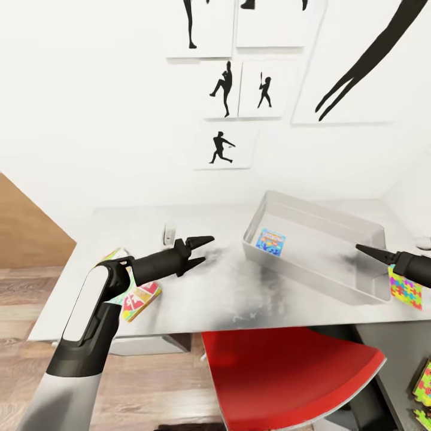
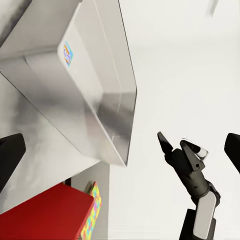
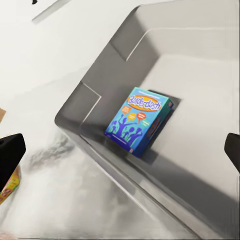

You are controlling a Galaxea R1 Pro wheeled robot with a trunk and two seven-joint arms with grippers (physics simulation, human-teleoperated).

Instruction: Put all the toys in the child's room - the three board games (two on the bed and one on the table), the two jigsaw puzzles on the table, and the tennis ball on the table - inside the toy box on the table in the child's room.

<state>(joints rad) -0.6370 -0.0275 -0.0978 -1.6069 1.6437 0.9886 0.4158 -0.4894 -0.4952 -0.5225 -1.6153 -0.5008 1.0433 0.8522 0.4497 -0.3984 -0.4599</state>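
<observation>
The pale grey toy box (image 1: 335,281) stands on the table (image 1: 227,299) at the right. The blue Balderdash board game (image 1: 270,242) lies inside it, leaning on its near-left wall (image 3: 137,120). My left gripper (image 1: 200,248) hovers open and empty over the table, left of the box. A small yellow, green and red board game (image 1: 140,297) lies under my left forearm. My right gripper (image 1: 366,251) is open and empty above the box's right end. A jigsaw puzzle (image 1: 405,287) lies by the table's right edge. The tennis ball and the bed are out of view.
A red chair (image 1: 287,371) is pushed in under the table's front edge. More colourful sheets (image 1: 424,383) lie on the lower dark surface at the right. A small white object (image 1: 170,232) stands on the table behind my left gripper. Baseball silhouette pictures (image 1: 222,149) hang on the wall.
</observation>
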